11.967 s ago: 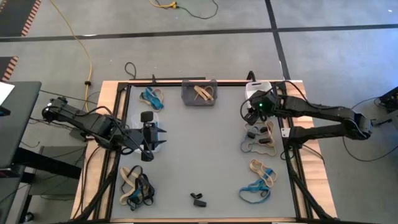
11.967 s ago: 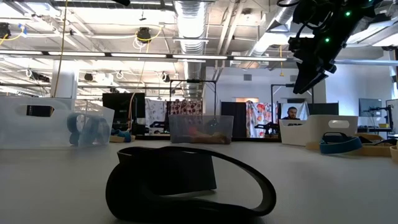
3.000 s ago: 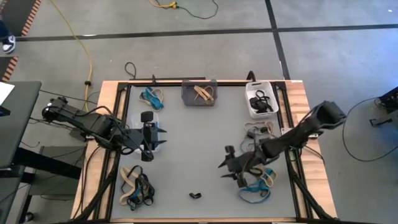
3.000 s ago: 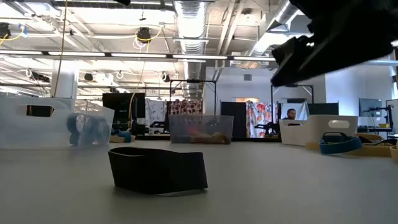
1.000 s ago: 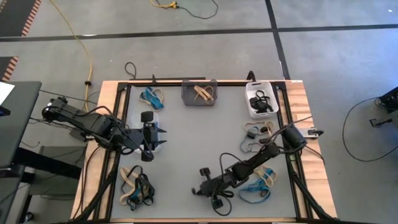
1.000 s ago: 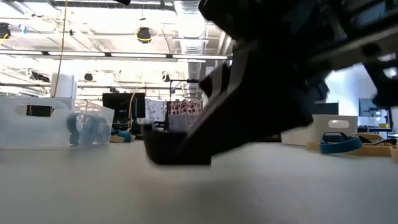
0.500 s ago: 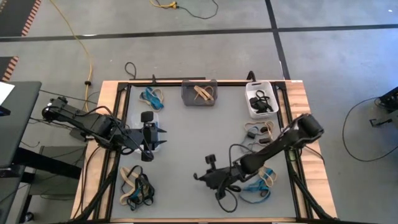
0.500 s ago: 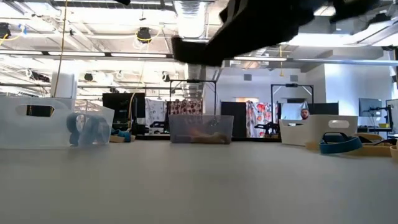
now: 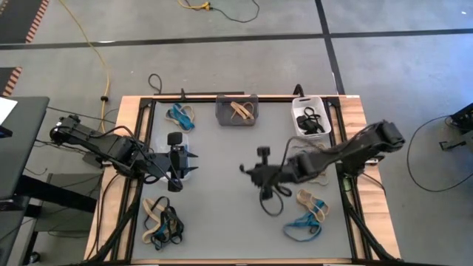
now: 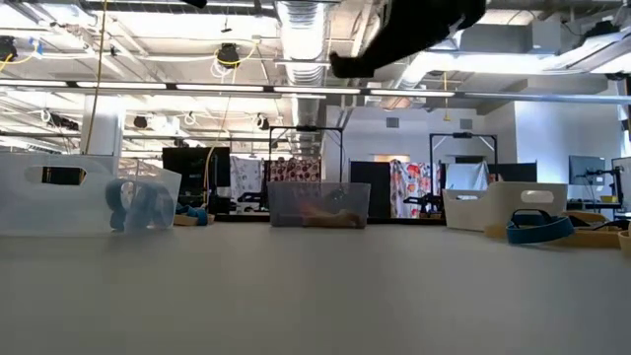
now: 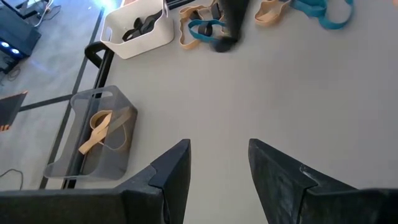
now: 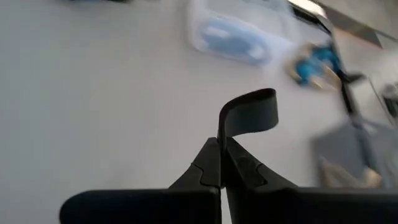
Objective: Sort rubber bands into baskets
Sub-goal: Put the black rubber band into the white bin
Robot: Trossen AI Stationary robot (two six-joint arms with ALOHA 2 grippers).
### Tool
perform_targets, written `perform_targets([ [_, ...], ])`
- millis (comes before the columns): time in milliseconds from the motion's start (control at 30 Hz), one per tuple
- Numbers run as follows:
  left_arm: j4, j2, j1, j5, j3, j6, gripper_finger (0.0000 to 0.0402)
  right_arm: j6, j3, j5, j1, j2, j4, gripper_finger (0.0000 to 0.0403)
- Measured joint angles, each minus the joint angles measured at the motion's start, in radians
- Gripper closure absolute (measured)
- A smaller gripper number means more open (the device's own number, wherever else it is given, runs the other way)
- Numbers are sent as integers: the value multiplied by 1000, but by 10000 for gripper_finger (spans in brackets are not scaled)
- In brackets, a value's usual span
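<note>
Step in hand: transport. The right gripper (image 9: pixel 260 175) carries a black rubber band (image 12: pixel 249 116) above the middle of the table (image 9: pixel 222 199), clear of the surface.
Right gripper state: fingertips pressed together, pinching the black rubber band by one end; the loop stands out beyond the tips in the right wrist view and juts out just left of them in the high view.
Left gripper state: the left gripper (image 11: pixel 217 165) is spread, holds nothing, and waits over the left side of the table, near the clear basket (image 9: pixel 179 116).
Destination, judged: the white basket (image 9: pixel 310 118) at the far right corner already holds black bands, so it is the likely target. The dark grey basket (image 9: pixel 236 109) holds tan bands; the clear basket holds blue ones.
Next move calls for: swinging the right arm toward the white basket, stopping with the band over its opening, then parting the fingers so the band drops inside the rim.
Band relative to target: well apart from the white basket, which lies farther back and to the right.
Remaining work: a loose heap of bands (image 9: pixel 161 222) at the near left, and loose bands (image 9: pixel 307 214) at the near right.
</note>
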Motion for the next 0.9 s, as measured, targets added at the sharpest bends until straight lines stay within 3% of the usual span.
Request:
perform_targets([
  [267, 0, 0, 0, 0, 0, 0, 248, -12, -1, 0, -229, -111, -200, 376],
  [567, 0, 0, 0, 0, 0, 0, 248, -52, -54, -11, -568, -203, -287, 376],
  [900, 0, 0, 0, 0, 0, 0, 248, -78, -126, -217, -959, -271, -336, 376],
])
